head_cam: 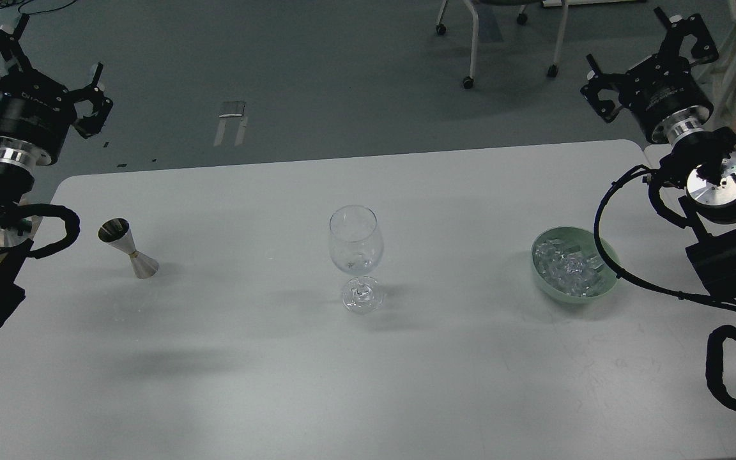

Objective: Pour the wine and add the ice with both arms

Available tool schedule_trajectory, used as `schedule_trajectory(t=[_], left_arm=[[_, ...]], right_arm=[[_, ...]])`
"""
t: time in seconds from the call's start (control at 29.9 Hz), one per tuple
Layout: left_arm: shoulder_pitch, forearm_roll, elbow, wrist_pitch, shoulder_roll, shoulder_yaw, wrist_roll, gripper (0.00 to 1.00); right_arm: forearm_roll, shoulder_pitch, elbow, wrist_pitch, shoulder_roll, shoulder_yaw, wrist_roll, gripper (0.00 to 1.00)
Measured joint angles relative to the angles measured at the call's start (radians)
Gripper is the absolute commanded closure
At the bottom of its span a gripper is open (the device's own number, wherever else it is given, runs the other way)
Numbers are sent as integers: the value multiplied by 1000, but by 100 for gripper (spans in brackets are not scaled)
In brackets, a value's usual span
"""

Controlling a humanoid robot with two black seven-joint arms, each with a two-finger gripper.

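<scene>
claws up and empty — start with the jigger

left claw (36,61) hangs high over the far-left corner of the bench (368,383), fingers spread wide, holding nothing. right claw (652,64) does the same at the far right, also wide and empty. both are well apart from everything on the bench.

on the bench, three things sit in a rough row. the jigger (128,249) stands at the left, tilted in this view, wide mouth up and toward the left edge. whether it holds the wine cannot be told from here; the liquid is clear and the cup is small. the glass (355,255) stands upright in the middle, and its bowl looks empty. the bowl (574,263) sits at the right, filled with ice (569,263).

by my judgement the task is at its very start, nothing poured and no ice moved. the step in hand is likely the left arm's reach for the jigger, since it is the nearer one.

to do it well:
- come down from above and close on the narrow waist, where the two cones meet, so it cannot slip out.
- keep the mouth level during the lift — any tilt spills early.
- bring the rim just over the glass before tipping, and tip slowly.
- stay off the glass itself; it is tall on a thin stem and would topple at a nudge.
- hold the right arm back by the bowl until the pour is over, so the arms do not cross above the glass.
</scene>
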Motion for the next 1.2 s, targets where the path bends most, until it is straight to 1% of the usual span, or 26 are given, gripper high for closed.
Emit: schedule_trajectory(t=[0.1,0.3,0.47,0.77,0.84,0.94,1.1,1.2], left_arm=[[3,-2,32,0,-8,-45,9,1],[3,1,51,0,-23,-43,46,1],[3,8,35,0,-30,-39,109,2],[30,5,1,0,-12,-37,144,3],[40,1,-29,0,4,-42,148,4],[83,-7,-114,0,46,-52,150,4],[243,-37,-330,0,139,-74,151,4],[326,-41,-388,0,178,-119,151,4]], right_arm=[[0,0,1,0,0,0,1,0],[0,-3,1,1,-1,0,1,0],[0,-5,1,-1,-1,0,2,0],[-2,-7,8,-1,0,0,3,0],[-2,-11,9,0,0,0,3,0],[-2,-20,9,0,0,1,4,0],[-1,-42,9,0,-4,3,5,0],[0,-51,9,0,-6,4,5,0]])
